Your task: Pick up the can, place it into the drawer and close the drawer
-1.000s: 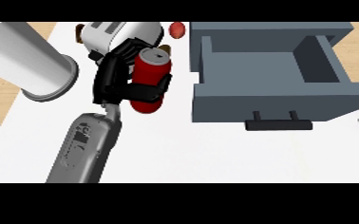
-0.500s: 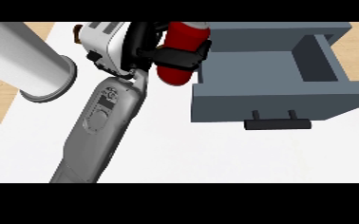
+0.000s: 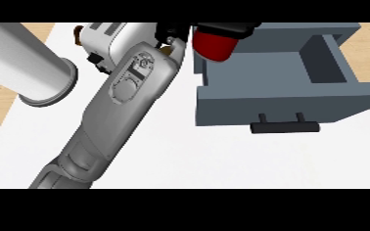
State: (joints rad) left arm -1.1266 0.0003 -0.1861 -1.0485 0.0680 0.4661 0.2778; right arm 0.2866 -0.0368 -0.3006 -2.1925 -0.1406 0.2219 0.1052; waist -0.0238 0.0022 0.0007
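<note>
The red can point(image 3: 214, 47) is held up in my left hand point(image 3: 225, 28), whose black fingers curl round its upper end and hide its top. It hangs over the left wall of the open grey drawer point(image 3: 274, 105), partly above the hollow inside. My left forearm point(image 3: 127, 95) runs from the lower left up to the can. The drawer's black handle point(image 3: 284, 126) faces me, and nothing shows inside the drawer. My right hand is out of sight.
A white toaster point(image 3: 108, 36) stands at the back, behind my left wrist. A thick grey cylinder point(image 3: 33, 63) fills the upper left. White counter point(image 3: 239, 161) stretches in front of the drawer.
My left hand has carried the can up off the counter and to the right, from beside the drawer to above its left wall. The drawer has not moved.
</note>
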